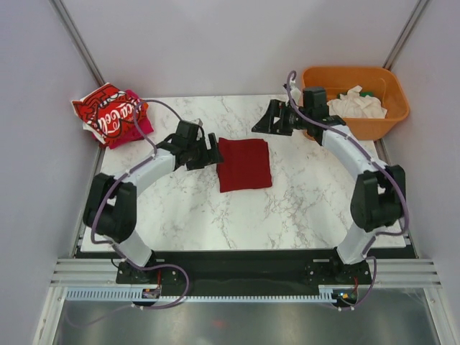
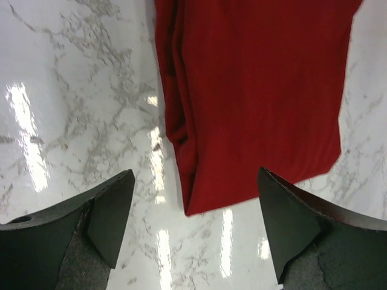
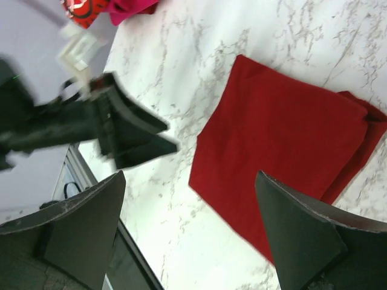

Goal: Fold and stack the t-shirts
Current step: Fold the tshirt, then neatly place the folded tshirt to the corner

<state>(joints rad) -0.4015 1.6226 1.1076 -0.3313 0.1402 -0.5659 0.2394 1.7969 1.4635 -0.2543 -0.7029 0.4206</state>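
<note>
Both fingers (image 2: 109,217) of the left gripper (image 1: 215,152) stand wide apart with nothing between their pads. In the left wrist view only the near corner of the folded, plain dark red cloth t-shirt (image 1: 244,164) lies in the gap below them. The right gripper (image 1: 260,123) is spread just as wide and holds nothing.

The dark red t-shirt lies flat as a neat rectangle near the middle of the white marble-patterned table (image 1: 323,208). Its layered folded edges show along one side in both wrist views.

In the top view, the left gripper is at the t-shirt's 9 o'clock, its fingertips just beside the cloth's left edge. They do not touch the cloth. The right gripper is at about the t-shirt's 1 o'clock, apart from it, with its fingertips pointing towards 9 o'clock.

At the table's 10 o'clock corner the bright red t-shirt with white lettering (image 1: 108,111) lies on top of the magenta t-shirt (image 1: 141,129). Both overhang the table edge.

At the table's 2 o'clock corner stands the orange plastic tub (image 1: 345,70). The crumpled white t-shirt (image 1: 356,104) lies inside it, and a small green item (image 1: 367,93) peeks out beside the white cloth.
</note>
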